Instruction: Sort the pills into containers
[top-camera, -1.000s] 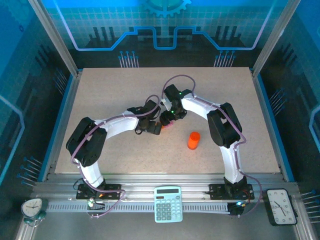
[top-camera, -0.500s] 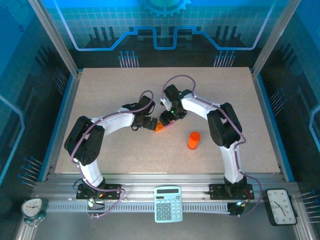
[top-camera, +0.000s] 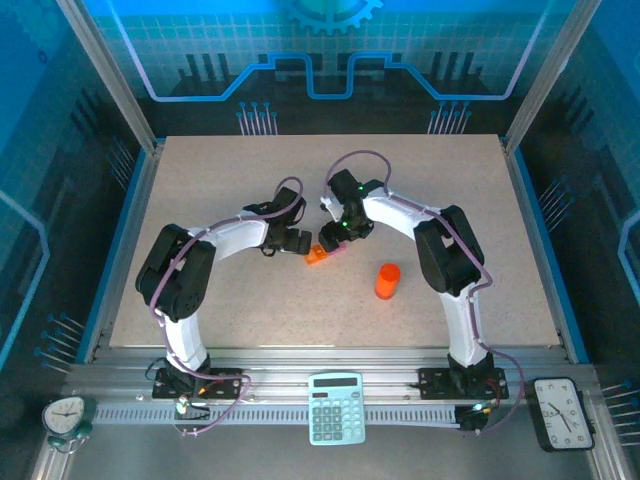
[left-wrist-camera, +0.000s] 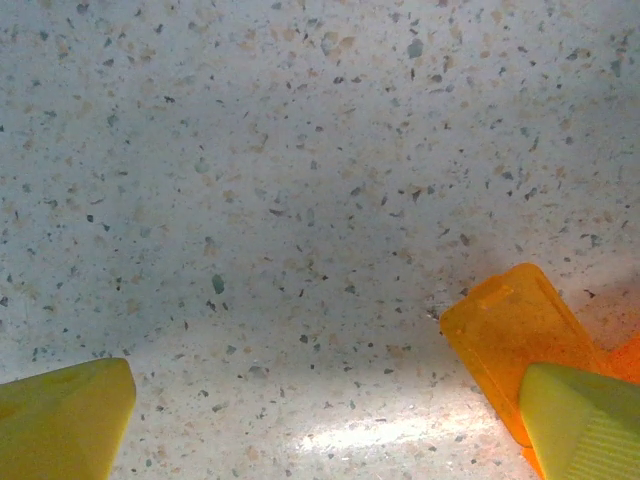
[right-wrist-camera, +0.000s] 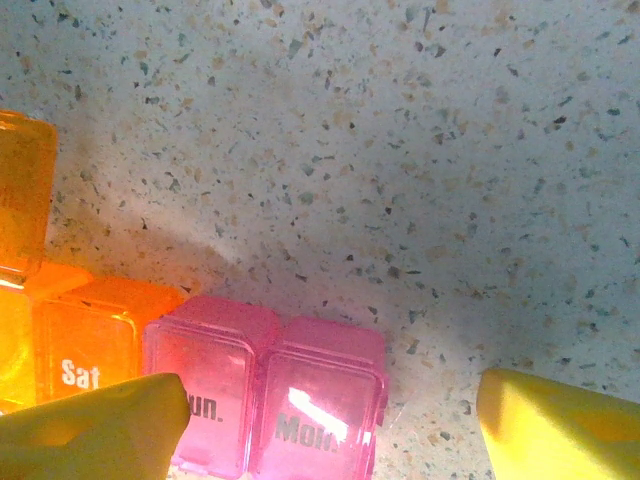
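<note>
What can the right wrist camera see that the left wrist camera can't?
Right wrist, not left wrist: two pink compartments marked Sun. and Mon., joined to an orange compartment marked Sat. Left wrist, not right wrist: the tab end of a flat orange flap, partly behind one fingertip. Both: orange plastic, the speckled table, and yellow fingertips set wide apart, so the left tool and right tool are open.

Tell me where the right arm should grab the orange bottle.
Grip the orange bottle across its round body, about mid-height, coming in level from the side facing the right arm. It appears to stand upright, apart from the containers, with bare table around it, so opposite curved walls are free for the fingers.
</note>
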